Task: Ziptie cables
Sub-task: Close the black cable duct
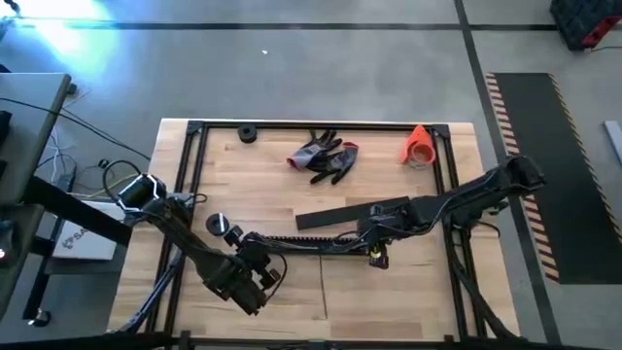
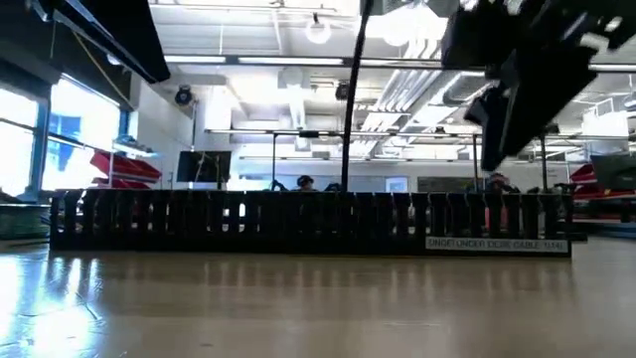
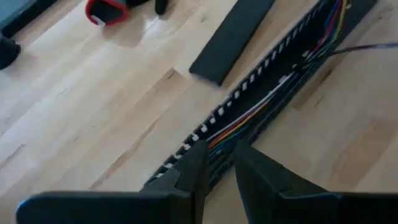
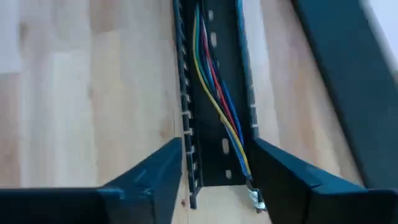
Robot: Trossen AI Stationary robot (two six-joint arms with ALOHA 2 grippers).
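The pale wooden table is framed by a black metal rail along its far and side edges. Bare wood lies open in front of the arms and between the long black slotted cable duct and the far rail.

At the left, the left gripper hangs over the duct's left end, its two dark fingers close together with only a narrow gap, holding nothing. In the left wrist view the fingertips sit just above the duct's slotted wall.

The cables, thin wires in white, yellow, red and blue, lie inside the duct channel and run along its length. One thin dark strand leaves the channel near the middle of its length, over the bare wood on the near side.

A flat black cover strip lies on the table just beyond the duct, tilted to it. Farther back, one pair of grey-and-red work gloves lies in a heap, a small black round part sits at the far rail, and an orange cone-shaped object rests near the far right corner.

At the right, the right gripper hovers over the duct's right end with its fingers spread wide, straddling the channel and the wires in it without touching them.

Counted: two arms, one duct, one cover strip, one cone.
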